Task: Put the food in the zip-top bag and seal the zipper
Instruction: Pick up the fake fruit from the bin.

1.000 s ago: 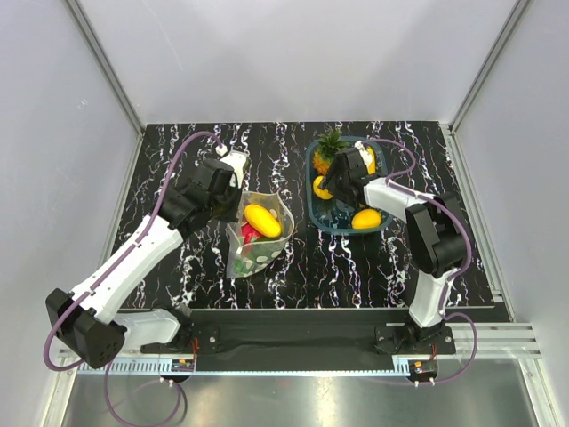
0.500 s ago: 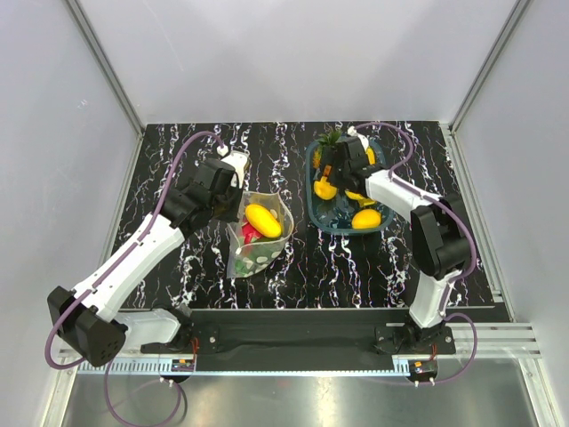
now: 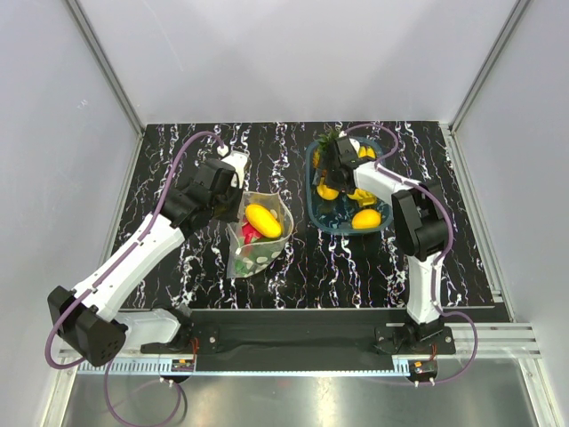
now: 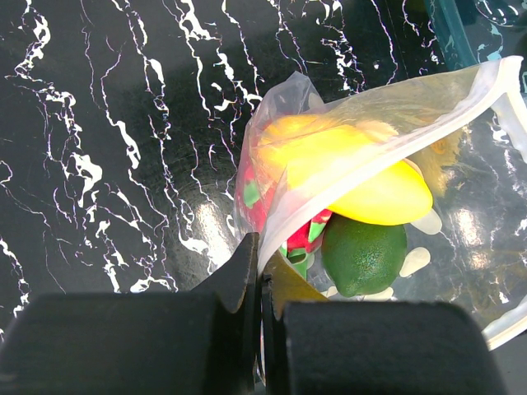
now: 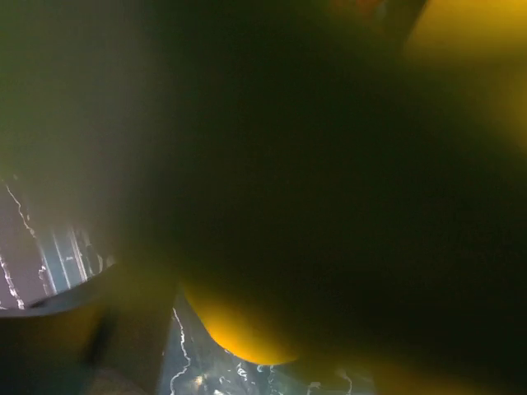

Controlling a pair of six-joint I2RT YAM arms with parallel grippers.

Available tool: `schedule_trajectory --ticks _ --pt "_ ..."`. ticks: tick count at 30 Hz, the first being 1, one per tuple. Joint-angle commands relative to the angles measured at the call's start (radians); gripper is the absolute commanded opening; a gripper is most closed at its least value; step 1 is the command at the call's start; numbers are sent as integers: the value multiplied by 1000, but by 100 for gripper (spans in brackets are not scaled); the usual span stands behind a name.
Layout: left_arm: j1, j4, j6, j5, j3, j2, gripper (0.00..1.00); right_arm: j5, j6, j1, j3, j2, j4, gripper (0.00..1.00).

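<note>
The left gripper point(image 4: 258, 262) is pinching the edge of the zip-top bag point(image 4: 370, 103) tight. Just past its tips, a yellow fruit point(image 4: 387, 197), a lime point(image 4: 362, 255) and the dragon fruit point(image 4: 306, 237) are lying inside. The right gripper point(image 3: 340, 167) is hanging over the teal basket point(image 3: 347, 230); I cannot tell if it is open or closed.

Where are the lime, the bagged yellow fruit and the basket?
Round green toy lime point(image 4: 362, 253): left wrist view, its middle.
Long yellow toy fruit point(image 3: 262, 220): top view, its middle.
Dark teal oval basket point(image 3: 338, 213): top view, bare floor.
</note>
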Motion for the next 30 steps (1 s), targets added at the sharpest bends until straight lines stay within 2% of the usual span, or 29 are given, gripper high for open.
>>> schedule_trajectory --ticks 1,4,5,11,18,21,26,30 --pt "5 12 14 11 10 7 2 -38 24 -29 -20 -15 38 75" --pt "5 11 14 13 10 9 2 -38 23 -32 -38 -46 44 67" --pt "5 12 15 13 10 9 2 -41 24 -32 -51 -61 63 58" --pt "5 9 15 11 10 9 2 -90 -13 -28 -186 -265 141 50" --pt "5 11 15 17 13 9 2 -131 -99 31 -354 -593 170 49" --pt "7 9 15 20 13 10 2 -246 -115 52 -382 -699 156 48" --pt "5 11 15 20 13 9 2 -280 -206 224 -376 -825 106 46" --pt "5 9 15 19 13 9 2 -387 -169 278 -376 -888 81 47"
